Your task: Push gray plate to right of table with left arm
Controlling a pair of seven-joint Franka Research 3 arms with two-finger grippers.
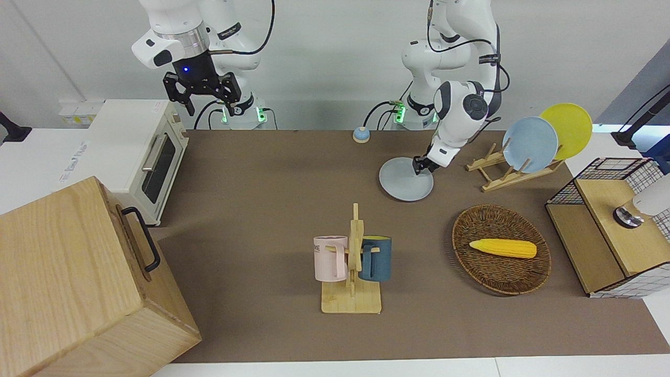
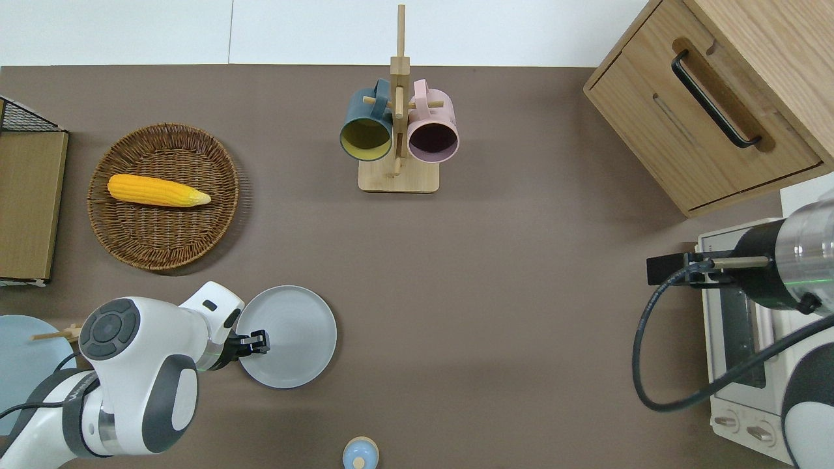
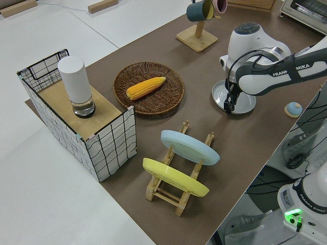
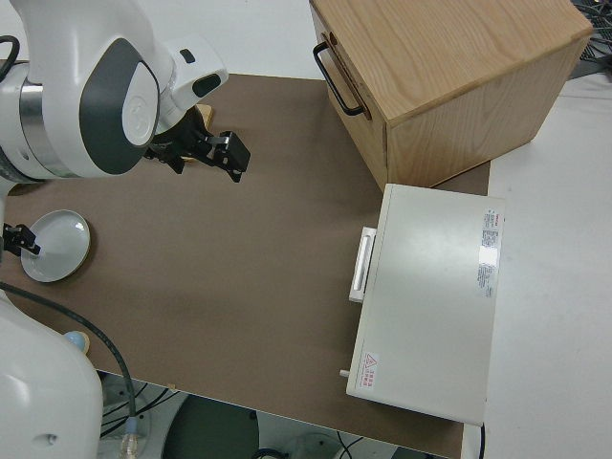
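Round smooth gray plate (image 2: 293, 335), left gripper (image 2: 259, 342) on rim.

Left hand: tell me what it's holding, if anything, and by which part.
Nothing is clearly held. The left hand is down at the gray plate, at the rim on the left arm's end. Whether it grips that rim cannot be told. The right arm is parked.

Bright even light, soft shadows, sharp focus
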